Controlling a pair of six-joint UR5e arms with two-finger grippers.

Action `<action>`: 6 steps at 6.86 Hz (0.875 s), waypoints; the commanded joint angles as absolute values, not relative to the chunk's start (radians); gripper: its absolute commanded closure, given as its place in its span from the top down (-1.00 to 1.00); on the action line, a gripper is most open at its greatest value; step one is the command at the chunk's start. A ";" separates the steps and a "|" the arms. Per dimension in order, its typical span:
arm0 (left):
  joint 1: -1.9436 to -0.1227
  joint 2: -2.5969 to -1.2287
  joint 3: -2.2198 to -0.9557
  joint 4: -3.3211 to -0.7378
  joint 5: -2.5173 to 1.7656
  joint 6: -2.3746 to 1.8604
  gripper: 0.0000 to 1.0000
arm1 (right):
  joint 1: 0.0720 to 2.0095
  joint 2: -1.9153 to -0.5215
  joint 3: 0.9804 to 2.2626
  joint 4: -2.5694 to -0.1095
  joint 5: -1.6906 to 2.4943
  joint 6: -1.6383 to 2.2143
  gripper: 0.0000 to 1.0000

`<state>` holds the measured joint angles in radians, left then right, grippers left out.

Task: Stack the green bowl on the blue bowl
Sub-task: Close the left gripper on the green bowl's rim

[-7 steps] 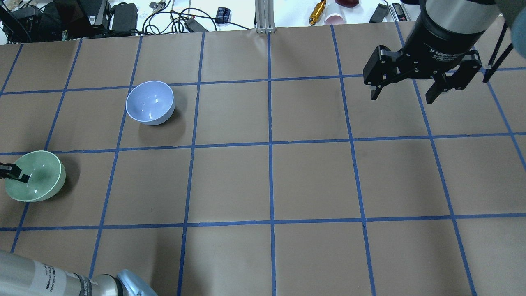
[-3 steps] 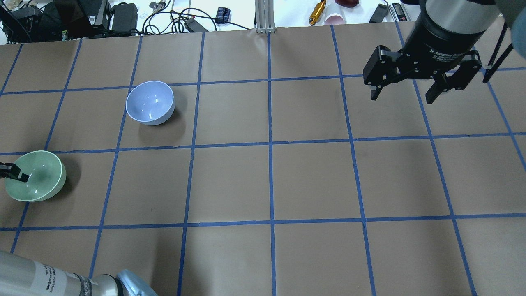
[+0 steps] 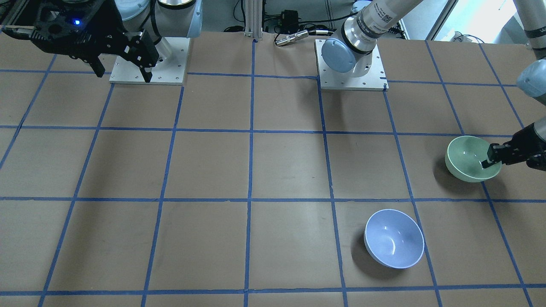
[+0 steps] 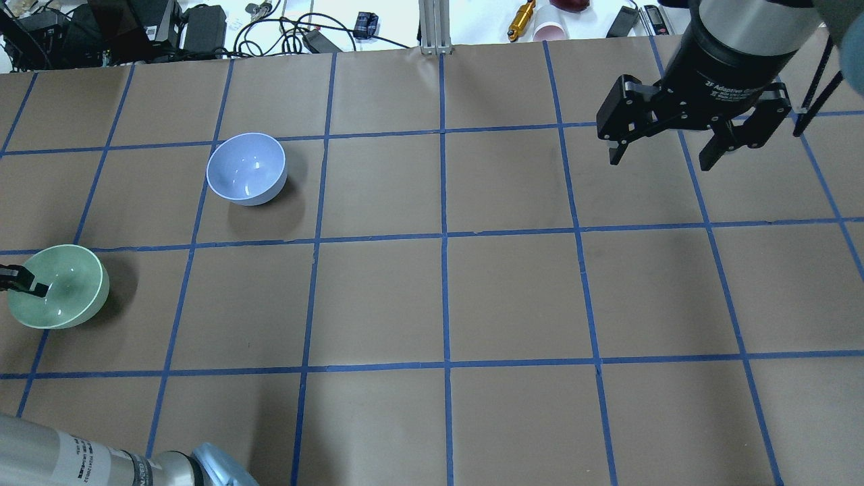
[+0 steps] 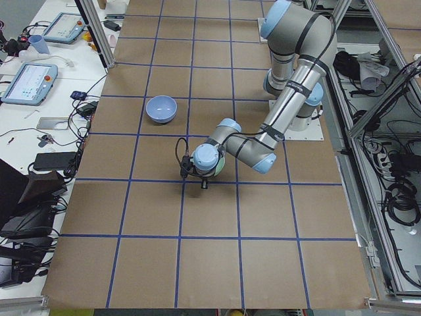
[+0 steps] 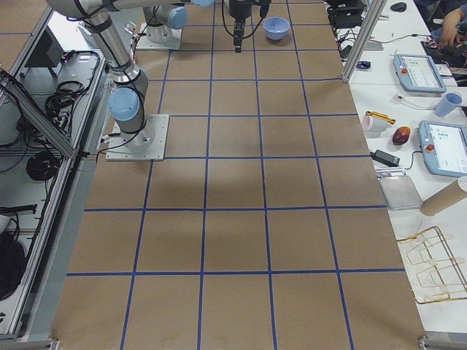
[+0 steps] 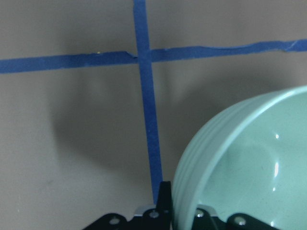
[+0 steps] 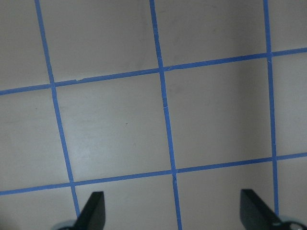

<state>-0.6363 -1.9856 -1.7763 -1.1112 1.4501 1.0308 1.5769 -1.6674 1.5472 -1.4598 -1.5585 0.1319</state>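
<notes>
Green bowl (image 4: 64, 287) is at the worktop's (image 4: 513, 297) left edge, mouth upward. Left claw (image 3: 490, 161) is clamped on its rim at the outer side, one finger inside the bowl and the other outside the wall. Blue bowl (image 4: 246, 169) stands mouth up in the left half, well apart from the green one and nearer the operators' edge. Right claw (image 4: 659, 162) hangs above the worktop's right side, fingers spread wide.

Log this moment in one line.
left hand: shut on green bowl rim | right hand: open, empty | blue bowl: upright, empty | stack: not done
</notes>
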 commanded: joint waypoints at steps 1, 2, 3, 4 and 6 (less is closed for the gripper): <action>-0.644 -1.961 -1.776 -1.137 1.434 1.011 -1.00 | 1.577 -1.667 1.546 -1.460 -1.559 0.132 1.00; -0.653 -1.945 -1.776 -1.156 1.422 0.987 -1.00 | 1.577 -1.667 1.546 -1.460 -1.559 0.132 1.00; -0.669 -1.925 -1.775 -1.173 1.404 0.965 -1.00 | 1.577 -1.667 1.546 -1.459 -1.559 0.132 1.00; -0.693 -1.896 -1.775 -1.199 1.393 0.936 -1.00 | 1.577 -1.667 1.546 -1.459 -1.559 0.132 1.00; -0.706 -1.849 -1.775 -1.244 1.350 0.893 -1.00 | 1.577 -1.667 1.546 -1.460 -1.559 0.132 1.00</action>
